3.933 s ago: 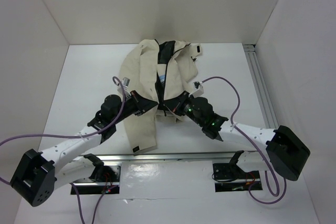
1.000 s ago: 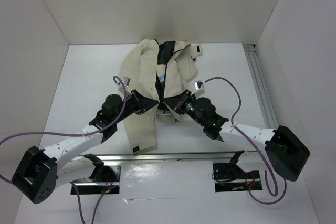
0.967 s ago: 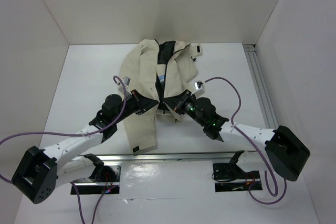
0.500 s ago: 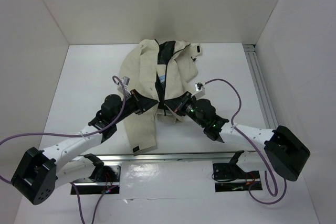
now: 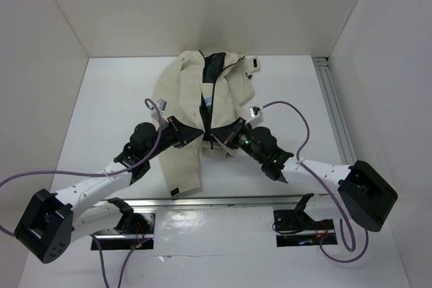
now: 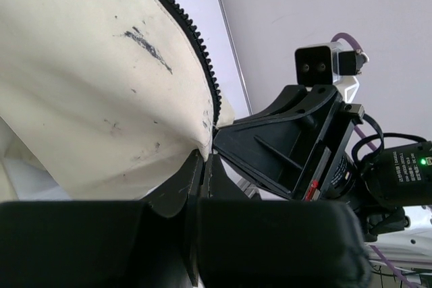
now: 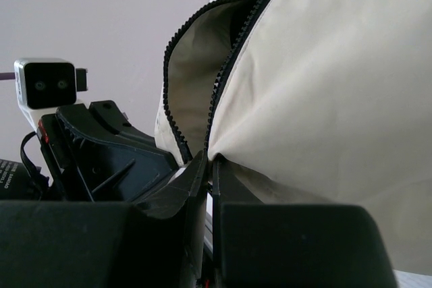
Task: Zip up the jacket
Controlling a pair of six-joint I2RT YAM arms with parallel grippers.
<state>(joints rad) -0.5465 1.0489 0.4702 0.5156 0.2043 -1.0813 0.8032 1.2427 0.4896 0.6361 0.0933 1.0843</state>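
The cream jacket (image 5: 182, 92) lies on the white table with its front panels held up, its collar toward the back wall and its front split by the dark zipper line (image 5: 206, 109). My left gripper (image 5: 197, 135) is shut on the bottom corner of the jacket's left front panel (image 6: 101, 99), right where the zipper teeth (image 6: 202, 59) end. My right gripper (image 5: 221, 139) is shut on the bottom corner of the other panel (image 7: 324, 99), beside its own teeth (image 7: 223, 79). The two grippers face each other a short gap apart, and the two rows of teeth stay separate.
An aluminium rail (image 5: 335, 112) runs along the table's right side and another (image 5: 223, 202) crosses the front by the arm bases. White walls close the back and sides. Purple cables (image 5: 297, 116) loop off both arms.
The right gripper has stayed in place with its panel corner. The left gripper and the rest of the jacket hold still.
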